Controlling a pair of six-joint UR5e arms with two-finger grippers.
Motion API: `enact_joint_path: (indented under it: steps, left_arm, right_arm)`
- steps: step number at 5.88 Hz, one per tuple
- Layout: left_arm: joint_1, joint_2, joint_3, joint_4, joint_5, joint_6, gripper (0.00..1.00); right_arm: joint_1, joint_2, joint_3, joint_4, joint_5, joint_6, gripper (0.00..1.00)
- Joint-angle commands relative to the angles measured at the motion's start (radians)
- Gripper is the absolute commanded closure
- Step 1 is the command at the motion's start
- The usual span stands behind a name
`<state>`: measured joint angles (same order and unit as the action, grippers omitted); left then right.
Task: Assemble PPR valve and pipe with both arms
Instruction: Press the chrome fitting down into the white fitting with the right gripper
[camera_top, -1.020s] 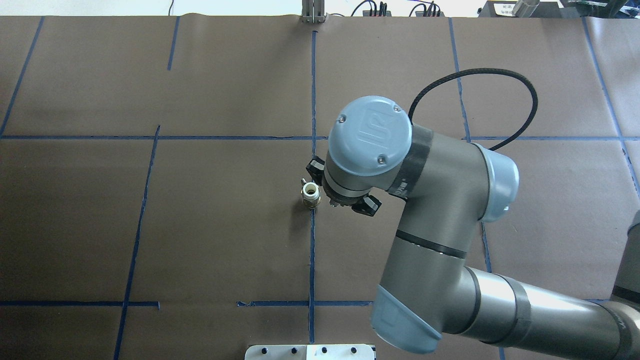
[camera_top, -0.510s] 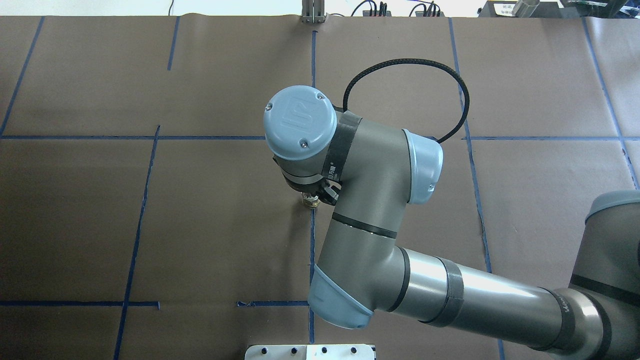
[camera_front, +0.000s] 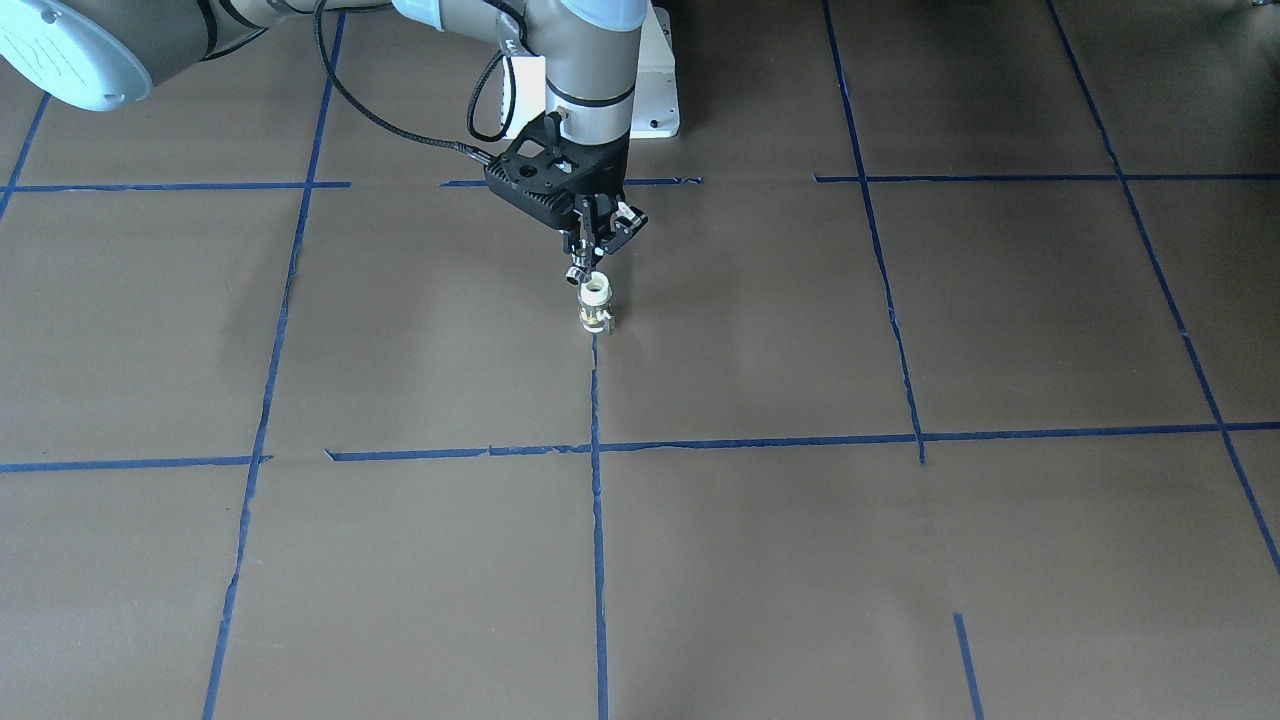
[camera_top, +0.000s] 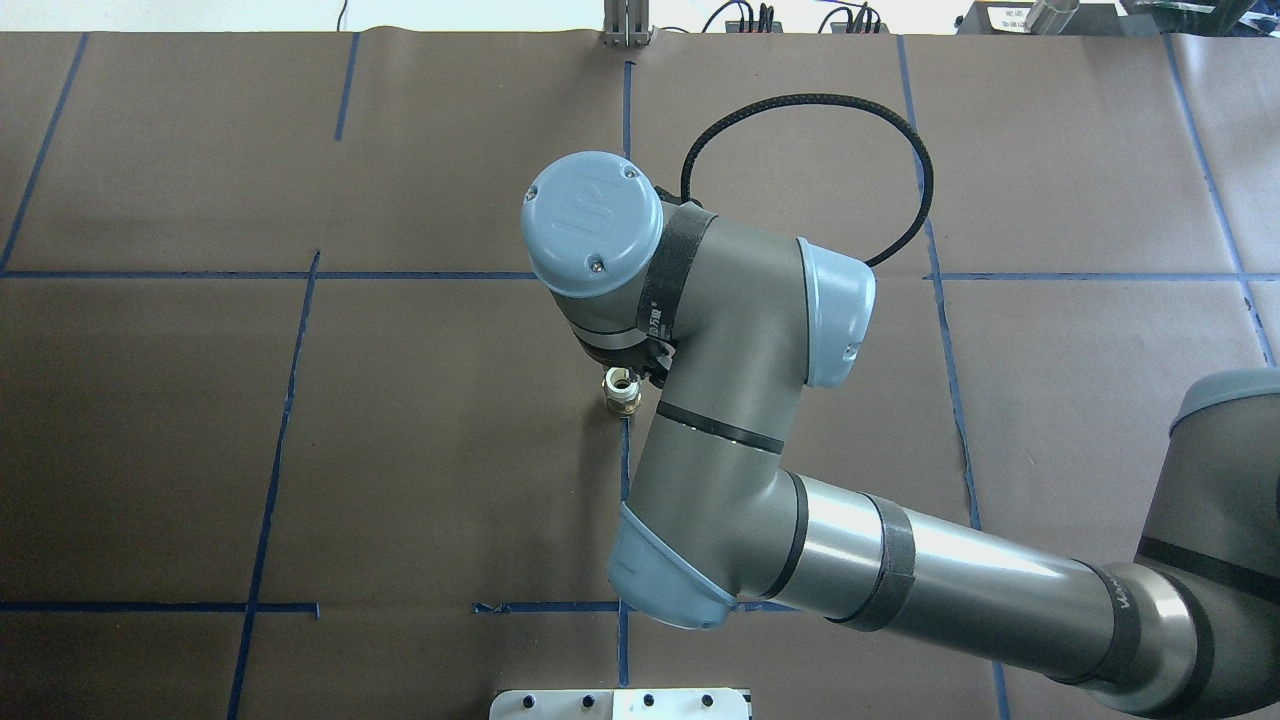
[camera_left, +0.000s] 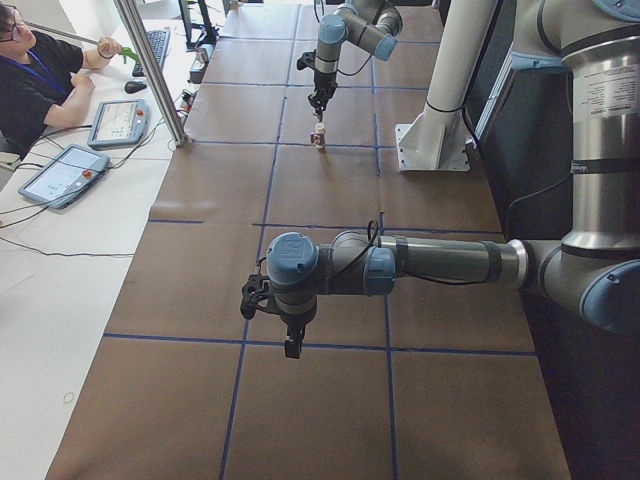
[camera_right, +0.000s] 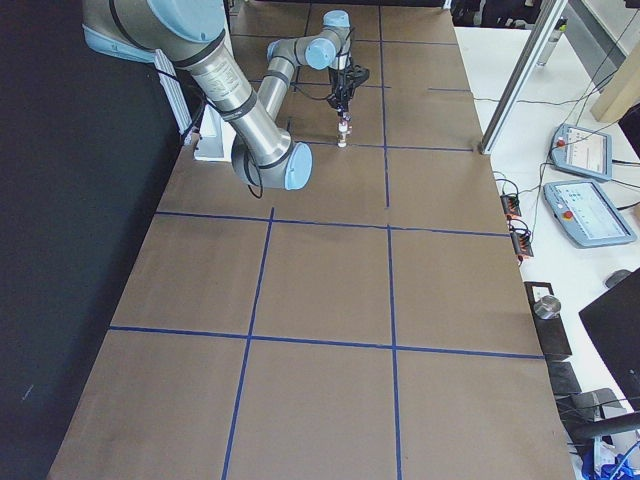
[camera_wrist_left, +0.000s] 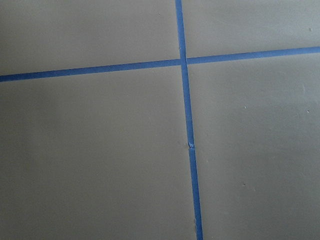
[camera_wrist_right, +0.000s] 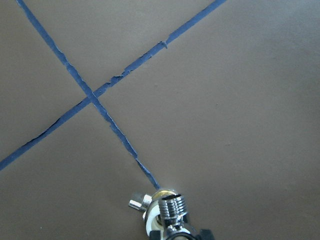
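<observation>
The PPR valve (camera_front: 595, 306) stands upright on a blue tape line near the table's middle, with its white open end up and its side stub (camera_wrist_right: 137, 202) sticking out. My right gripper (camera_front: 590, 250) hangs just above it, pointing down, shut on the small chrome pipe (camera_front: 576, 274). In the right wrist view the pipe's threaded end (camera_wrist_right: 172, 209) sits right over the valve's white top (camera_wrist_right: 151, 221). In the overhead view the valve (camera_top: 622, 390) peeks out beside the right wrist. My left gripper (camera_left: 291, 345) hangs over bare table far from the valve, and I cannot tell whether it is open or shut.
Brown paper with blue tape lines (camera_wrist_left: 185, 100) covers the table. The robot's white base plate (camera_front: 662, 95) is behind the valve. A metal post (camera_left: 150, 70), tablets (camera_left: 62, 172) and a seated operator (camera_left: 35, 75) are on the far side.
My right arm swung left from beside the valve to over it, and its wrist briefly covered the valve. It then shifted slightly back, so the valve's top shows again.
</observation>
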<state>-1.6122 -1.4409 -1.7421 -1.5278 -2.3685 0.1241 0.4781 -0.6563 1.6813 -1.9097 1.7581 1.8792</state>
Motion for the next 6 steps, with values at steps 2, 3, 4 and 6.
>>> enact_joint_path:
  steps: [2, 3, 4, 6]
  left_arm:
    - [0.0, 0.001, 0.0, 0.0, 0.0, -0.001, 0.0]
    - [0.0, 0.001, 0.001, 0.0, 0.0, -0.001, 0.0]
    - [0.0, 0.001, 0.001, 0.0, 0.0, -0.001, 0.0]
    - [0.0, 0.001, 0.001, 0.0, 0.0, -0.001, 0.0]
  right_arm:
    - [0.0, 0.035, -0.047, 0.003, 0.0, 0.0, 1.0]
    - [-0.001, 0.049, -0.066, 0.003, 0.0, 0.0, 1.0]
    - [-0.003, 0.049, -0.066, 0.003, 0.0, 0.001, 1.0]
    - [-0.007, 0.041, -0.066, 0.003, 0.0, 0.001, 1.0]
